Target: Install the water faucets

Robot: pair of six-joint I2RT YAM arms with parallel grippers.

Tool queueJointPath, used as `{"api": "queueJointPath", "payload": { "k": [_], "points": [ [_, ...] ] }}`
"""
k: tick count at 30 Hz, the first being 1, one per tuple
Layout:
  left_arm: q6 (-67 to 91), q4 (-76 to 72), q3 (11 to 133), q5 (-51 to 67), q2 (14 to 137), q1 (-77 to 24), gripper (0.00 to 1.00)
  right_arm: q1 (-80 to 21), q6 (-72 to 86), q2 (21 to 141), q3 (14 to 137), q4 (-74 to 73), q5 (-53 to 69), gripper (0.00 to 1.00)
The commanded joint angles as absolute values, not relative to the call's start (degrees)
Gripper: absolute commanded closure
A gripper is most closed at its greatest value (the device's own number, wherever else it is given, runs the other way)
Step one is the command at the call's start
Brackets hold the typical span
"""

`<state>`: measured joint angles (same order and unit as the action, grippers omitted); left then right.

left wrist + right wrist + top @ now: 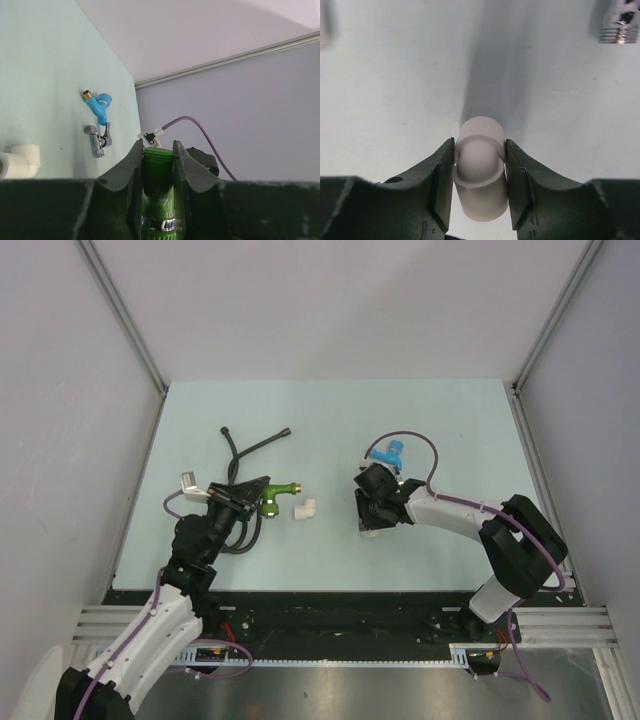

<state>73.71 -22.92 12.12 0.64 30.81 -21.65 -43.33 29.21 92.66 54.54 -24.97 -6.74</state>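
Left gripper (158, 150): we find it clamped on the green faucet (159, 200).
Faucet axis: points right, at the white elbow (305, 508) just beside it.
Right gripper (479, 150): pinching a second white fitting (480, 180).
Blue faucet (390, 453): we see it loose, just beyond.

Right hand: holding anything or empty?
Holding. The right hand is shut on a white pipe fitting; in the right wrist view both fingers press against its sides.

Bright, even light throughout. A soft shadow stretches ahead of the right gripper (479, 145); the far corners beyond it blur.
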Motion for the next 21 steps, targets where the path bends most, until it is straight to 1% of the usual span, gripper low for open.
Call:
{"api": "queueJointPath", "payload": {
  "k": [1,7,8,13,14,15,16,18,19,21],
  "points": [
    [78.57,-29.26,11.34,0.62,31.46,-22.15,1.0,-42.37,28.3,85.97,54.84,-17.68,2.17,1.0],
    [80.5,-32.6,12.13,0.18,34.1,-22.15,1.0,-38.24,30.76,80.87,54.76,-0.65,13.43,1.0],
    [80.94,-33.39,12.22,-1.48,34.62,-22.15,1.0,-37.71,31.02,80.16,54.76,2.69,14.58,1.0],
    [81.91,-39.19,14.5,-3.43,39.98,-22.15,1.0,-34.46,29.7,81.73,54.76,20.43,25.47,1.0],
    [82.09,-40.16,15.63,-3.6,41.99,-22.15,1.0,-33.67,34.32,83.13,54.76,22.91,27.23,1.0],
    [82.18,-41.82,16.25,-3.69,42.97,-22.15,1.0,-31.49,36.8,83.93,54.76,25.46,31.51,1.0],
    [82.44,-42.71,16.87,-3.78,43.85,-22.06,1.0,-30.42,39.7,84.81,54.84,31.49,33.81,1.0],
    [82.79,-44.2,18.8,-3.87,46.4,-21.97,1.0,-27.7,46.1,87.0,54.84,37.59,40.3,1.0],
    [83.32,-44.3,19.59,-3.69,47.19,-21.89,1.0,-27.08,47.71,87.62,54.76,44.58,42.26,1.0],
    [83.5,-45.78,22.05,-2.9,49.56,-21.8,1.0,-26.02,53.4,89.46,54.84,51.38,46.03,1.0]
  ]
}}
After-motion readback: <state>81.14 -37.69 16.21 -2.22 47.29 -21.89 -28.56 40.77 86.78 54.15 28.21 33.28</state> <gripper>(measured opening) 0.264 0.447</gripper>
